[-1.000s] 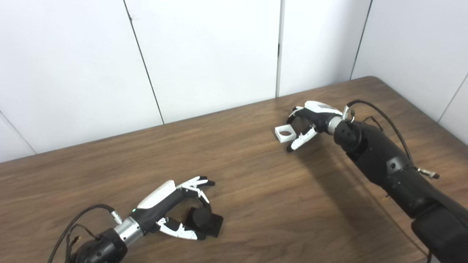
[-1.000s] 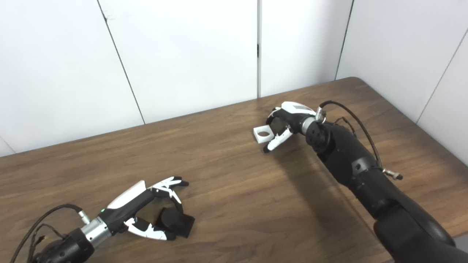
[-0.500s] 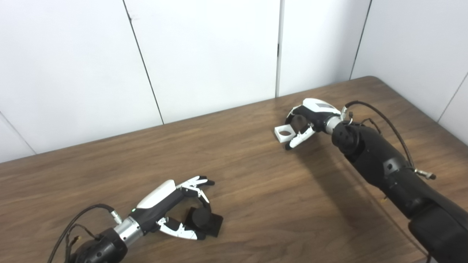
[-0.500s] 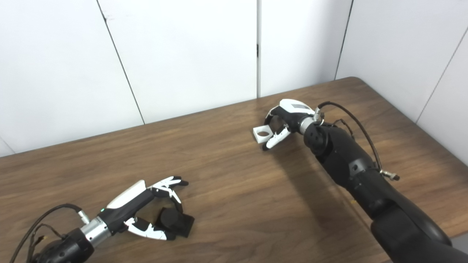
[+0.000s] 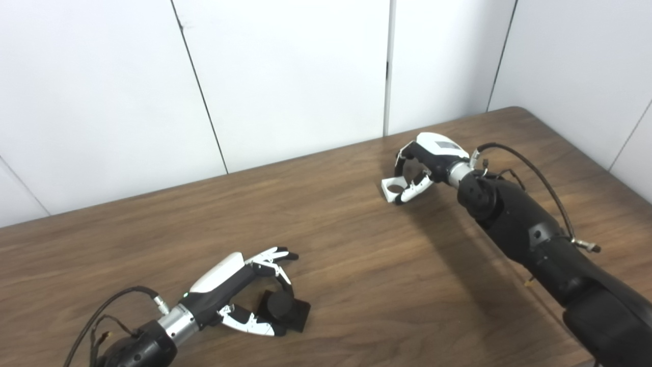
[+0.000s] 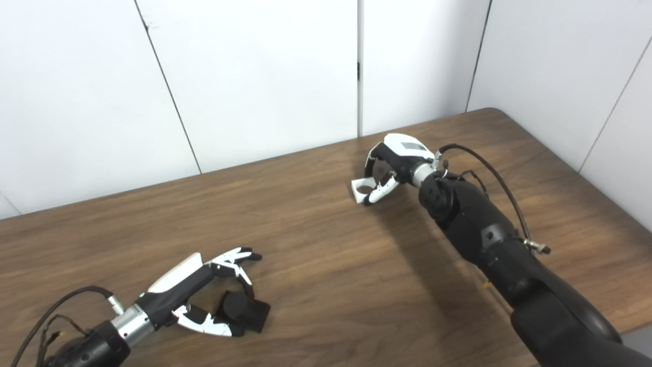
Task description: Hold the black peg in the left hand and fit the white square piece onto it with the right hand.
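Observation:
The black peg (image 5: 283, 308), a round stub on a square black base, stands on the wooden table (image 5: 356, 265) at the front left. My left hand (image 5: 235, 290) lies beside it with fingers above and thumb below, cupped around the peg and holding it. The white square piece (image 5: 392, 187) with a round hole sits at the back right, slightly tilted. My right hand (image 5: 424, 162) curls over it, fingers on its far edge and thumb on its near side, pinching it at the table surface.
White wall panels (image 5: 285, 76) stand right behind the table's far edge. The table's right edge (image 5: 601, 163) runs close past my right arm. Cables loop off both wrists. Bare wood lies between the two hands.
My right hand has moved forward and left over the white piece, and its fingers and thumb have closed onto it; the piece has tipped slightly. My left hand and the peg have not moved.

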Tool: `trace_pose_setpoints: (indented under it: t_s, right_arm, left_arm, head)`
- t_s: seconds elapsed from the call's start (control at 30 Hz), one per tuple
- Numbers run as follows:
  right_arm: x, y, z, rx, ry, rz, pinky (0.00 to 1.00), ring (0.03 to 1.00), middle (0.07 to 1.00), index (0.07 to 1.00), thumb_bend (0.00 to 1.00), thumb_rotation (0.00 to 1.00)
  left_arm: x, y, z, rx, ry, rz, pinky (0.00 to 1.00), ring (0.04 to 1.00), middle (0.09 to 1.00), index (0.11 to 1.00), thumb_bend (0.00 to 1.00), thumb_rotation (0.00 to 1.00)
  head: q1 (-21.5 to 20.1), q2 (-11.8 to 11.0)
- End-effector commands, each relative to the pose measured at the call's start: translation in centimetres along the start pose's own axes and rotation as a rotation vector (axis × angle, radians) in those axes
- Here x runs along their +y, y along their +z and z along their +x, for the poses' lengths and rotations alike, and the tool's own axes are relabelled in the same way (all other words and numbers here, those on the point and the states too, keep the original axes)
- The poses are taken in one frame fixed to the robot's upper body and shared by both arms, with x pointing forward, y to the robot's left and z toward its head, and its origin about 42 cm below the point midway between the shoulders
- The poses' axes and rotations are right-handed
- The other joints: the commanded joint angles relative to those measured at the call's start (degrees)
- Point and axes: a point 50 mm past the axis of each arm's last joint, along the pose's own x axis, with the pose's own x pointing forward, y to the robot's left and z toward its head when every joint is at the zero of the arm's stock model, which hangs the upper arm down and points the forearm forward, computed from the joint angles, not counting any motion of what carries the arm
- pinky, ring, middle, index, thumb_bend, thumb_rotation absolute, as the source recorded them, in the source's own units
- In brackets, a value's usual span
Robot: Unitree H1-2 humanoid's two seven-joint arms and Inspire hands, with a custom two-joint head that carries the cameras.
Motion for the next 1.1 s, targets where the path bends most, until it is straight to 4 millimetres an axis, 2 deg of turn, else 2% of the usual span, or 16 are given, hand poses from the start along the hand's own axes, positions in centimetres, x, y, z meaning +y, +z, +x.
trace_pose_setpoints:
  t_s: [0.0, 0.3, 0.5, 0.83, 1.07]
  right_arm:
    - [-0.5, -0.1, 0.3, 0.007, -0.027, -0.027, 0.78, 0.825, 0.809, 0.484, 0.52, 0.14]
    - [-0.3, -0.4, 0.1, -0.009, -0.069, -0.029, 0.76, 0.822, 0.785, 0.482, 0.52, 0.14]
    - [-0.7, -0.4, -0.5, -0.022, -0.112, -0.012, 0.79, 0.834, 0.777, 0.482, 0.52, 0.13]
    - [-2.6, 0.8, -2.3, -0.048, -0.170, 0.009, 0.88, 0.885, 0.790, 0.482, 0.52, 0.13]
    - [-4.3, 1.6, -4.0, -0.102, -0.196, 0.034, 0.87, 0.906, 0.801, 0.482, 0.52, 0.13]
  left_arm:
    - [-2.1, -1.6, -1.9, 0.105, -0.132, 0.001, 0.92, 0.975, 0.916, 0.490, 0.52, 0.08]
    - [-2.1, -1.6, -1.8, 0.106, -0.133, 0.007, 0.92, 0.972, 0.913, 0.490, 0.52, 0.08]
    - [-2.1, -1.5, -1.8, 0.105, -0.131, -0.004, 0.92, 0.973, 0.914, 0.490, 0.52, 0.08]
    - [-1.9, -1.5, -1.4, 0.107, -0.138, 0.001, 0.92, 0.974, 0.917, 0.490, 0.52, 0.08]
    - [-1.9, -1.4, -1.0, 0.097, -0.136, -0.008, 0.92, 0.975, 0.918, 0.490, 0.52, 0.08]
  head:
    - [-0.1, 0.0]
    - [0.0, 0.2]
    - [0.5, 0.5]
    - [1.2, 1.3]
    - [5.0, 2.1]
